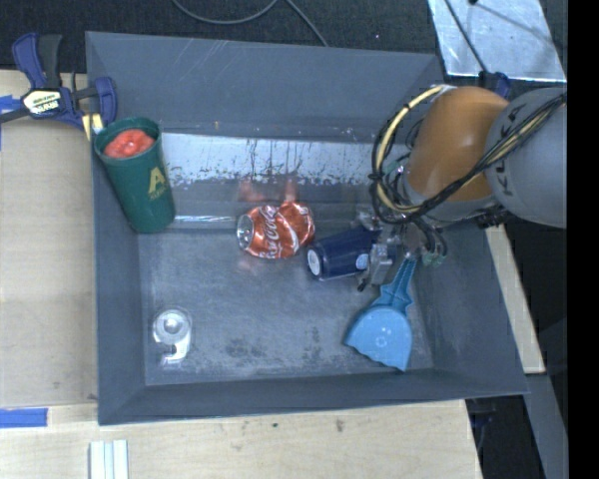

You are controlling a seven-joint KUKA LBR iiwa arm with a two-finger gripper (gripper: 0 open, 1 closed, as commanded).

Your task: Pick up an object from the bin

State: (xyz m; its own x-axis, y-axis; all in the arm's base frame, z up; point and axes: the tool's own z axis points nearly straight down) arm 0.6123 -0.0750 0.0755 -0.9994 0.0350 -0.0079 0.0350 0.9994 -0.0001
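Toward the bin's point(120, 307) left wall from my gripper point(379, 255), a dark blue cylinder point(337, 255) lies end-on. The gripper's opening I cannot tell.

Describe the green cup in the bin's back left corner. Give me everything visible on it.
The green cup is a dark green tapered tumbler, plastic-looking, with a yellow mark like a letter A on its side. It seems to stand upright, mouth up, with something red filling it to the rim. It sits close against the left wall of the bin; whether they touch I cannot tell. No other loose thing touches it.
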